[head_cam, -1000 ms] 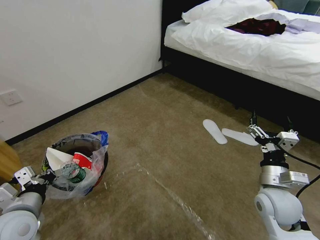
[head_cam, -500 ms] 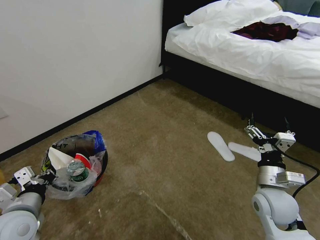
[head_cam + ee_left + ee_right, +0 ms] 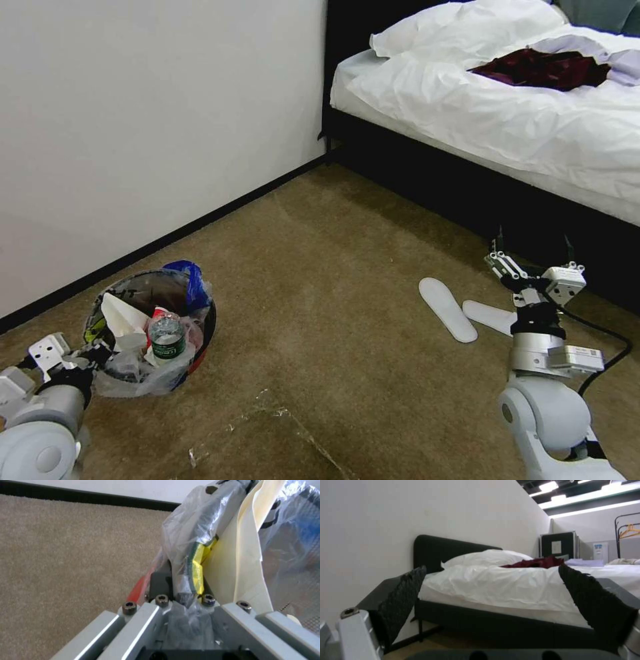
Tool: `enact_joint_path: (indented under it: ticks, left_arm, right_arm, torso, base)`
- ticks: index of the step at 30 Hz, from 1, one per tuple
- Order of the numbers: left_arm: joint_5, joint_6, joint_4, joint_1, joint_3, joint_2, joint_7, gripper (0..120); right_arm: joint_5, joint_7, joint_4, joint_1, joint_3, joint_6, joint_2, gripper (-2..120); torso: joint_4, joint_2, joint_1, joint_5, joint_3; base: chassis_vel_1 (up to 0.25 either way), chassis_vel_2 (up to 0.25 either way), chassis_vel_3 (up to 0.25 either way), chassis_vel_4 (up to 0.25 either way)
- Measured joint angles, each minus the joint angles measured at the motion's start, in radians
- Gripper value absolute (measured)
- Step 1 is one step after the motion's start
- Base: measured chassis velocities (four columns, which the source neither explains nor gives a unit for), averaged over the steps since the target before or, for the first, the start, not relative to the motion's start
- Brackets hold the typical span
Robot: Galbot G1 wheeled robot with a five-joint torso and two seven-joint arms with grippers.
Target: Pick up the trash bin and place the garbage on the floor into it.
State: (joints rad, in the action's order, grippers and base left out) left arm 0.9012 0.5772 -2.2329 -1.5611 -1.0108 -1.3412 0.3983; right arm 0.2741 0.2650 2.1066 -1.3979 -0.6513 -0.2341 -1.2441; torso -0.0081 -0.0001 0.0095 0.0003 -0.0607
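Note:
The red trash bin (image 3: 200, 333), lined with a clear bag with a blue edge, hangs at my lower left. My left gripper (image 3: 93, 352) is shut on its near rim. In the left wrist view the left gripper (image 3: 183, 590) pinches the crinkly bag and the grey rim (image 3: 138, 590). Garbage lies inside the bin: a white paper sheet (image 3: 120, 313), a green-labelled bottle (image 3: 167, 337), a red wrapper and tissues. My right gripper (image 3: 533, 252) is held up at the right, open and holding nothing, pointing at the bed. Its black fingers (image 3: 403, 597) stand wide apart.
The beige carpet floor (image 3: 347, 280) has shiny tape lines (image 3: 293, 427) near me. Two white slippers (image 3: 447, 308) lie beside the right arm. A black-framed bed (image 3: 507, 107) with white bedding fills the far right. A white wall (image 3: 147, 120) with a dark skirting runs along the left.
The whole view has swung, so the wall socket has left the picture and the bed sits nearer. The bin stays in my left gripper; the bottle inside has tipped upright.

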Motion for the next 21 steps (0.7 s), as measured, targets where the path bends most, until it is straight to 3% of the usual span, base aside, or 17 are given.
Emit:
enact_joint_path:
  ticks: [21]
  left_arm:
    - [0.001, 0.0, -0.004, 0.001, 0.003, -0.002, 0.002, 0]
  right_arm:
    - [-0.018, -0.007, -0.012, -0.005, 0.017, -0.042, -0.005, 100]
  torso:
    - [-0.0001, 0.0, 0.0, -0.0003, 0.0]
  base:
    - [0.0, 0.0, 0.0, 0.0]
